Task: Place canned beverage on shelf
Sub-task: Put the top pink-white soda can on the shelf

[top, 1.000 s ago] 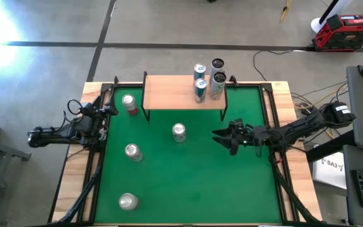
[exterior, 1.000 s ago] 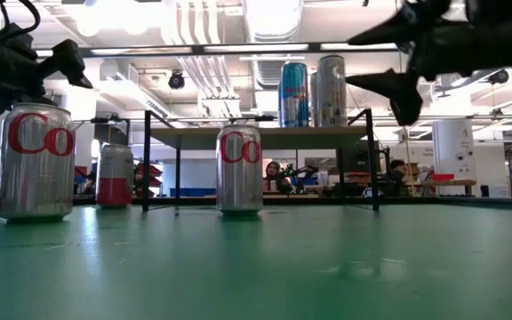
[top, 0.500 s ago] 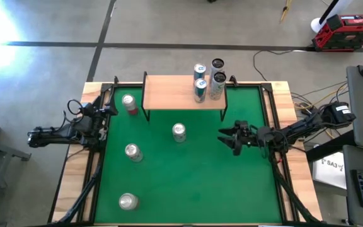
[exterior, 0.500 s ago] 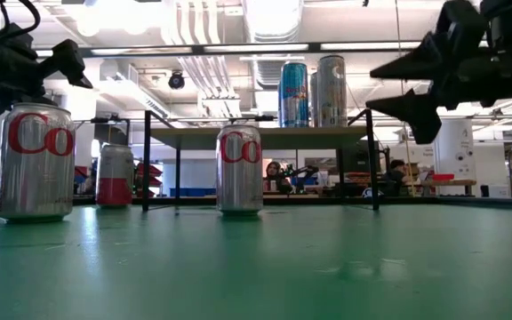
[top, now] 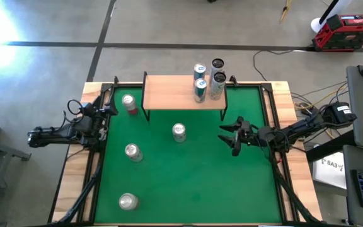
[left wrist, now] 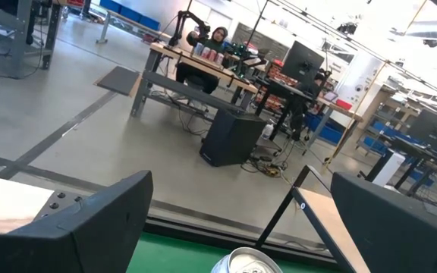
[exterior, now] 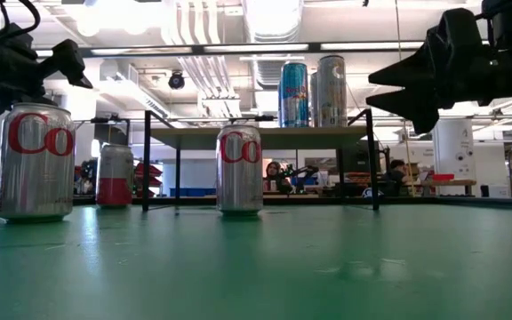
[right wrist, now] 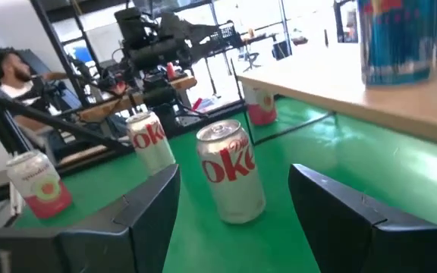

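Note:
The shelf [top: 181, 89], a wooden top on black legs, stands at the table's far edge with tall cans [top: 200, 88] upright on its right part. A silver Diet Coke can [top: 179, 131] stands on the green mat in front of the shelf. My right gripper [top: 227, 140] hovers open and empty to that can's right, pointing level at it; the can [right wrist: 231, 182] shows ahead between the fingers. My left gripper [top: 108, 112] waits open at the table's left edge, beside a red-and-white can [top: 129, 103].
Two more silver cans [top: 133, 151] [top: 128, 201] stand on the mat's left half. The mat's right part is bare. Black frame rails [top: 273, 126] run along the table's sides. People sit at desks in the room beyond.
My right gripper has drawn back a little toward the table's right edge, sunk slightly and rolled about its pointing line; its fingers, one above the other before, now stand closer to level. The gap between them is unchanged. No can has moved.

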